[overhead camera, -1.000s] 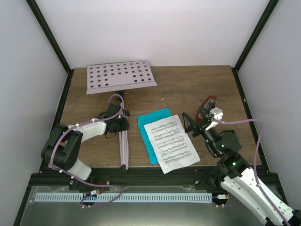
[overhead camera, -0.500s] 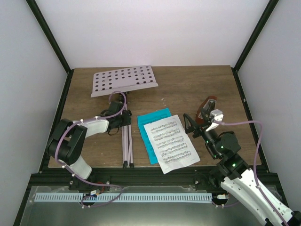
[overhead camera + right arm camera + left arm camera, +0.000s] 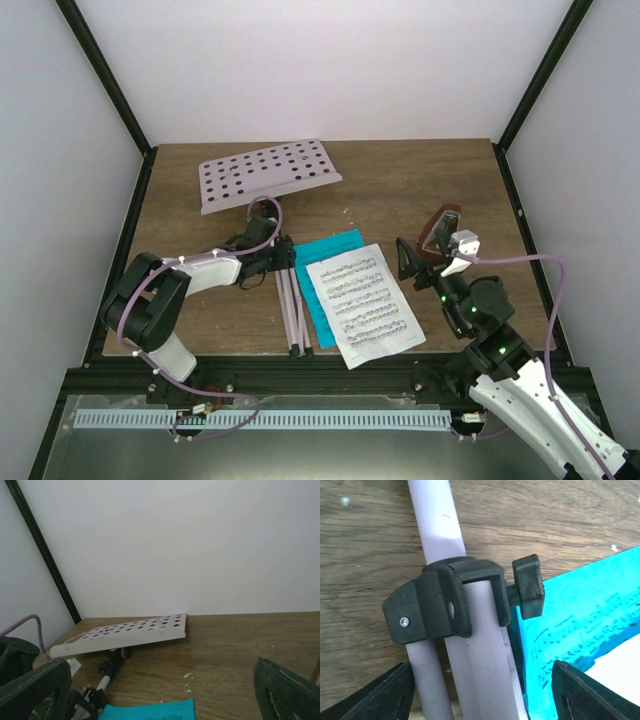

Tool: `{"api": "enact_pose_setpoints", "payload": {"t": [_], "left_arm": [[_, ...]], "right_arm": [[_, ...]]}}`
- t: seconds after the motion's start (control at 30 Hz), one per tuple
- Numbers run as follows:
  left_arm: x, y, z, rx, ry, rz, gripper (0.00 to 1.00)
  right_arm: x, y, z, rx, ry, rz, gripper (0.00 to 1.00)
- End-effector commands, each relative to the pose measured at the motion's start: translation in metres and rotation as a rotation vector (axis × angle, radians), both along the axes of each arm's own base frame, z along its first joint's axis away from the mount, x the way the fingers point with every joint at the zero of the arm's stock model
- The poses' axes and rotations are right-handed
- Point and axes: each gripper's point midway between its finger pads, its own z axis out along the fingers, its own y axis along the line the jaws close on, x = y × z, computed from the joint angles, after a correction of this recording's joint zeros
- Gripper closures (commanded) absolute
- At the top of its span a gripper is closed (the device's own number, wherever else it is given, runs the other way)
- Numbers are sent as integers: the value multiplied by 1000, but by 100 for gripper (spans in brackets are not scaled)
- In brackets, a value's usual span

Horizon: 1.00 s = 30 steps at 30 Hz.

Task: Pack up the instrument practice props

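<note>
Left claw (image 3: 490, 695) spread wide astride pale pink metal music stand (image 3: 437, 520) tubes, frame centre. Right claw (image 3: 162, 692) also spread, holds nothing. White paper music sheet (image 3: 365, 305): printed staves, text too small to read.

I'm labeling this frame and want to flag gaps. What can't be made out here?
Metronome: top view, the right arm's wrist camera partly covers it.
Left end effector: left wrist view cuts off all but its fingertips, which are open astride the music stand.
Cyan sheet: top view, mostly under the white sheet.

Left tool (image 3: 272, 258) seemingly astride stand (image 3: 268, 175)
</note>
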Motion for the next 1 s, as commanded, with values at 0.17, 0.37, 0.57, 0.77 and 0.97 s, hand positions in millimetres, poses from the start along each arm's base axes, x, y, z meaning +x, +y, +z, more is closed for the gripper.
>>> {"api": "enact_pose_setpoints", "payload": {"t": [0.17,0.37,0.57,0.77,0.97], "left_arm": [[19,-34,106,-98,-298,-182,11],[36,29,183,-127,-484,-84,6],[55,184,194,-162,-546,360,3],[25,269,170,83,-660,603,4],[13,267,139,228,-782,547,4]], "right_arm": [[37,-1,32,-191,120,-115,0],[77,-35,52,-119,126,-124,0],[109,-160,32,41,215,-321,0],[94,-267,-55,96,299,-776,0],[75,-252,-85,-15,80,-761,0]]}}
